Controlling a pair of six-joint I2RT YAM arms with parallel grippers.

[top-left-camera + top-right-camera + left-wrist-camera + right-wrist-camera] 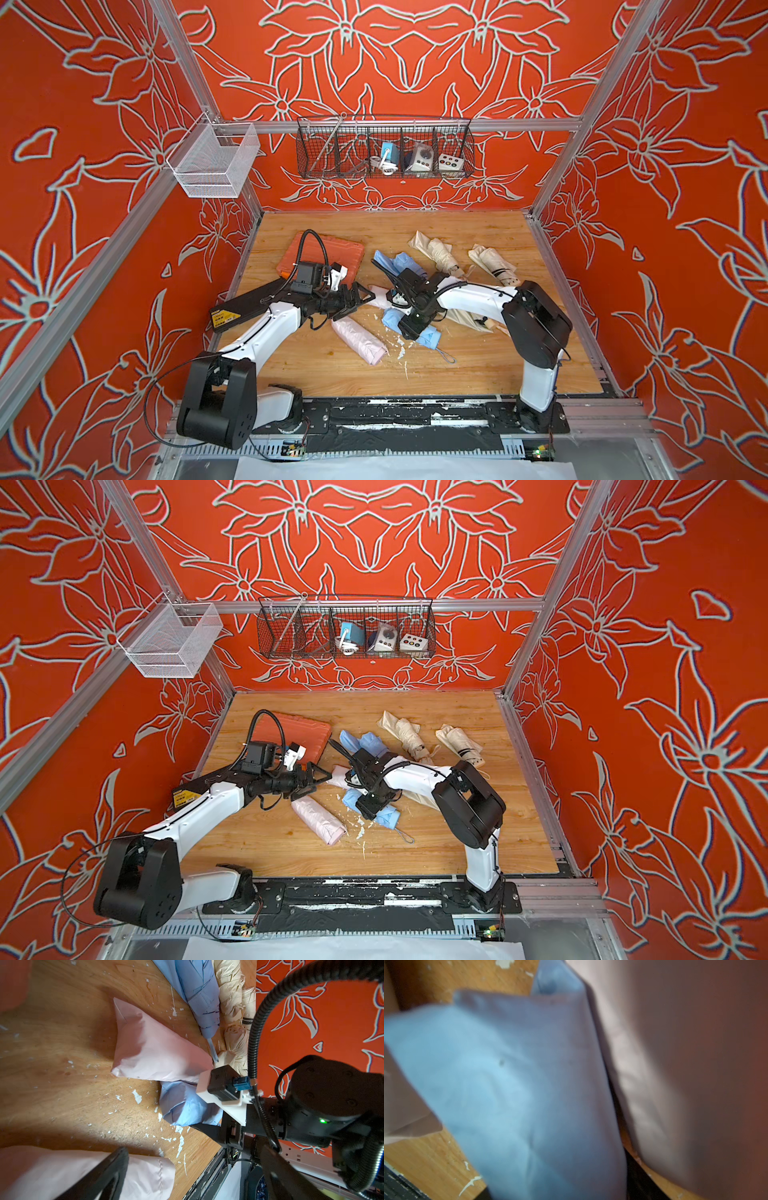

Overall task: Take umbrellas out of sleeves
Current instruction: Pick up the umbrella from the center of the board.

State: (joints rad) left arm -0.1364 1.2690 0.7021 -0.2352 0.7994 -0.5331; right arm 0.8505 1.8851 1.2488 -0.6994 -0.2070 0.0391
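Light blue sleeve (430, 337): smooth and filled, lying mid-tabletop a little toward the edge by the arm bases, with a thin wrist loop (453, 361) lying out from its end nearer that edge. On it from above, the right pincer (409, 326): its fingers are hidden under the wrist and the right wrist view is a blur of blue cloth, so whether it clamps the sleeve cannot be told. Touching the blue sleeve on its far side, a pale pink sleeve (149, 1053), flat and tapering, contents not discernible. Just beside it to the left, a second pink sleeve (360, 341), plump and lying slantwise. At that sleeve's far end, the left pincer (358, 304), jaws spread wide, gripping nothing. Toward the far edge, a light blue umbrella (405, 264) with stitched folds showing. Toward the far right, a cream umbrella (440, 253) and a second cream umbrella (494, 264), both pleated and bare. Half hidden under the right forearm, a cream bundle (469, 322). Scattered on the wood, white flecks (137, 1096). Far-left corner, an orange tool case (332, 249). Along the left edge, a black case (249, 305) with a yellow label. Tabletop (498, 365) of pale wood.
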